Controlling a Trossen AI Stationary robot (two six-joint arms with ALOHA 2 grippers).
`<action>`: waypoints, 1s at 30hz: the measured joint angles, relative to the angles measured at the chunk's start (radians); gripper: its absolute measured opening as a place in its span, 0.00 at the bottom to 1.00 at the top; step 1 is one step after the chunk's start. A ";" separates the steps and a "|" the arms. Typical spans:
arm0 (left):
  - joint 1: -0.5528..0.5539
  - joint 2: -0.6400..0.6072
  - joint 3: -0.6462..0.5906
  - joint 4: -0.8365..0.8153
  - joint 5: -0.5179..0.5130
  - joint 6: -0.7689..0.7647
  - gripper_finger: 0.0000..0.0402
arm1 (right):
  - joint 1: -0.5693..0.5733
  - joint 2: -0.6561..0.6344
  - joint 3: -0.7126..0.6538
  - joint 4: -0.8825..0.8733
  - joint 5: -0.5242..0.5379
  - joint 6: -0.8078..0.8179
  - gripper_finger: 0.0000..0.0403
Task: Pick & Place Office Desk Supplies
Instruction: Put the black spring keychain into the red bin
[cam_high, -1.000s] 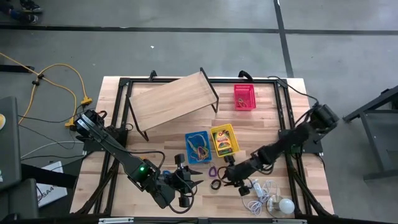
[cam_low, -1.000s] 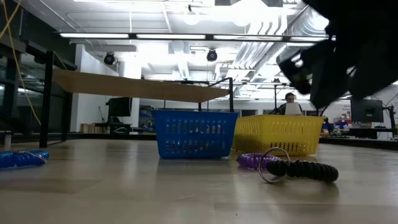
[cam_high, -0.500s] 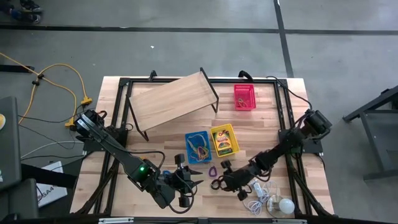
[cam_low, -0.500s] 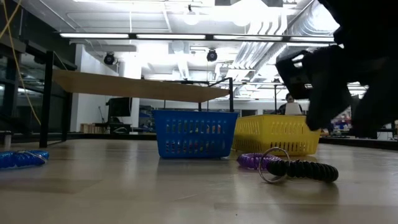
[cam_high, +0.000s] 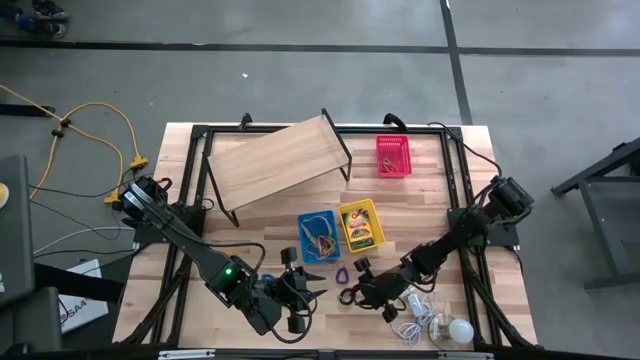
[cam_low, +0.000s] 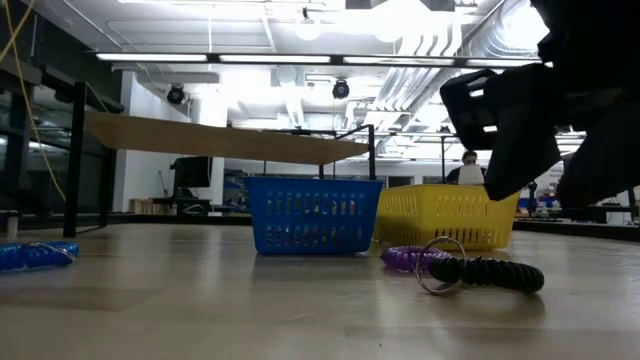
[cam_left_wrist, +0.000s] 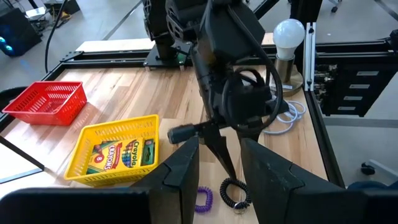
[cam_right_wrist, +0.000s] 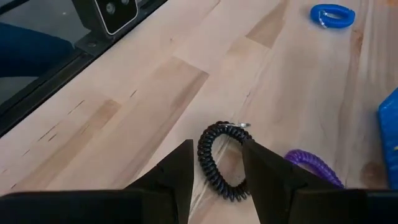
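Looking down from the high view, you had the blue basket (cam_high: 318, 236) at frame centre already holding some loops, the yellow basket (cam_high: 361, 226) just to its right holding the crayon box (cam_high: 360, 231), and the red basket (cam_high: 393, 156) in the upper right with something small inside. The right gripper (cam_high: 362, 287) hung over the black coil loop (cam_high: 347, 296) at lower centre, with the purple loop (cam_high: 340, 274) just above it; the left gripper (cam_high: 300, 283) waited at lower centre-left.

In the low view, the black loop (cam_low: 482, 272) and purple loop (cam_low: 408, 258) lay on the table (cam_low: 200, 310) at centre right, touching or nearly so, and a blue loop (cam_low: 35, 254) sat at the far left, all unplaced.

In the left wrist view, the left pincer's fingers (cam_left_wrist: 181, 163) stood apart, holding nothing.

In the right wrist view, the right fingers (cam_right_wrist: 179, 167) stood parted on either side of the black loop (cam_right_wrist: 214, 163), not yet closed on it; the purple loop (cam_right_wrist: 314, 165) and the blue one (cam_right_wrist: 333, 15) also remained

I judged the task partway: three loose loops at least were left
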 joint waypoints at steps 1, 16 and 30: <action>0.000 0.000 0.000 0.000 0.000 0.000 0.28 | 0.000 0.013 0.006 0.006 0.001 -0.004 0.31; 0.000 0.000 0.000 0.030 0.000 0.000 0.28 | 0.007 0.089 0.060 -0.014 0.003 0.004 0.31; 0.000 0.000 0.000 0.061 0.000 0.000 0.28 | 0.006 0.146 0.061 0.030 0.002 0.038 0.31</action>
